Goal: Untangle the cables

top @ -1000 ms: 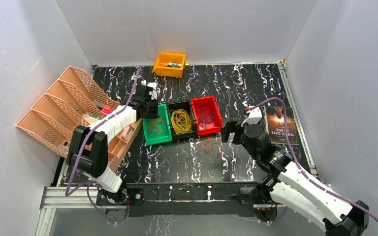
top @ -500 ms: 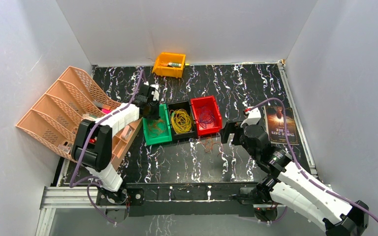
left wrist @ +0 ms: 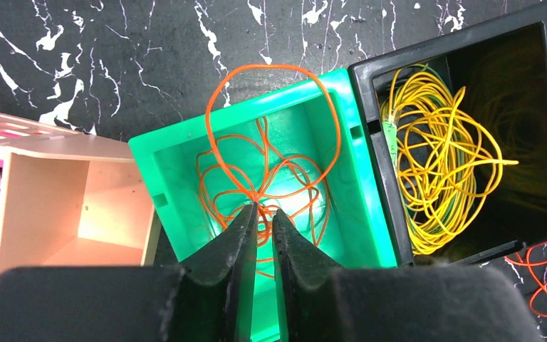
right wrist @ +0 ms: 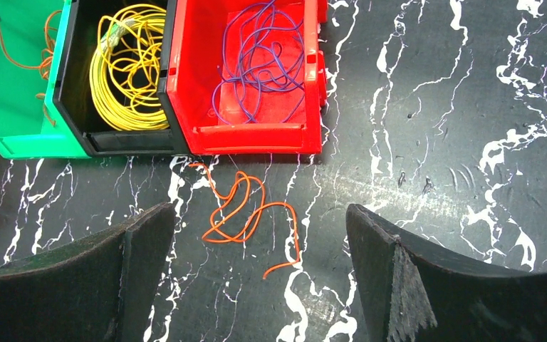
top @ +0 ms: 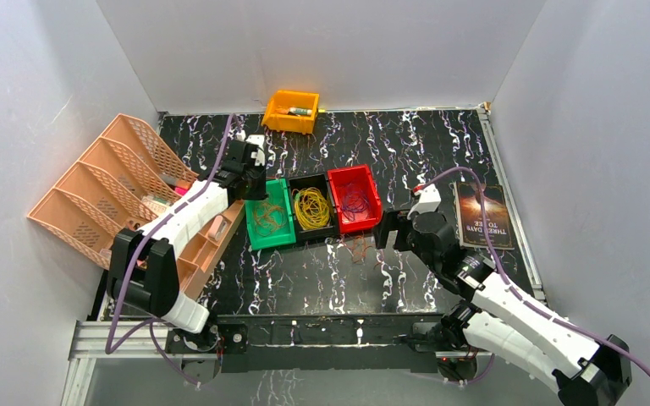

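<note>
We see white walls [top: 347, 51] enclosing a black marbled bench [top: 440, 152]. Our left gripper [left wrist: 264, 211] is barely parted, and our right gripper [right wrist: 256, 214] gapes wide.

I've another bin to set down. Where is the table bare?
Bare: far table between the orange bin and the book; near strip before the green bin. Crowded: the rack, and the loose cable by the right gripper.

book [top: 481, 216] cover, "THREE DAYS", rest blurred

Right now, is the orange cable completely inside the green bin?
Partly out. One loop of the orange cable sticks out over the green bin's rim; the rest lies tangled inside.
</note>
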Tool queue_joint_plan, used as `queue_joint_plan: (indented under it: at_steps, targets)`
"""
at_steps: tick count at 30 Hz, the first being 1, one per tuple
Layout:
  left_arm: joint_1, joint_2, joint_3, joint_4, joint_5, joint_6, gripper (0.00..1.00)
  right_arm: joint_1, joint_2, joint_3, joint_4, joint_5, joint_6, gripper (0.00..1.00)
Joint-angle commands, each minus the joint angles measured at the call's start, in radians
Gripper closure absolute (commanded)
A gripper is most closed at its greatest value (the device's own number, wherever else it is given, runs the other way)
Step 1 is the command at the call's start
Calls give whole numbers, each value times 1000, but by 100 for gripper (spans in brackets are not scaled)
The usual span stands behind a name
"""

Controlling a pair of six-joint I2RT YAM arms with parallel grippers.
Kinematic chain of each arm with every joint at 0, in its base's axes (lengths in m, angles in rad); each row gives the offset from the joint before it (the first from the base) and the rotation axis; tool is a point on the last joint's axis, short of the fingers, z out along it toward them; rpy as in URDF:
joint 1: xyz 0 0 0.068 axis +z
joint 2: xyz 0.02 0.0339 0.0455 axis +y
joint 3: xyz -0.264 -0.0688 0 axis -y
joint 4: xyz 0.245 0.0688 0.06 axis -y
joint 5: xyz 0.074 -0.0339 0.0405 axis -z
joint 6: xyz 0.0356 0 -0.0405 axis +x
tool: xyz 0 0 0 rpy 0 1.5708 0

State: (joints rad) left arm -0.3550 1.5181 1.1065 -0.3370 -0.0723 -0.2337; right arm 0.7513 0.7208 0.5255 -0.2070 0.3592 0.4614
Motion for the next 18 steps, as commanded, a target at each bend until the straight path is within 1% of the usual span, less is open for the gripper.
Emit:
queue_joint_plan:
  at_steps: [1,3,6,8,12,14,18]
  targets:
    - [6,-55,11,-49,-17,8,88,1,7,1,67,-17,5,2]
    - [7,-59,5,-48,-15,6,89,1,7,0,67,-20,6,2]
    - [8,-55,-2,-42,-11,7,94,2,6,-2,65,-23,8,2]
    - [7,-47,0,-41,-6,7,94,2,3,-4,61,-25,10,2]
    - [8,-42,1,-34,11,5,77,2,-5,-4,51,-23,10,1]
    - [8,-48,0,-29,10,5,71,1,-9,-7,48,-22,10,2]
    - [8,-52,11,-37,3,9,66,1,-10,-7,47,-27,13,2]
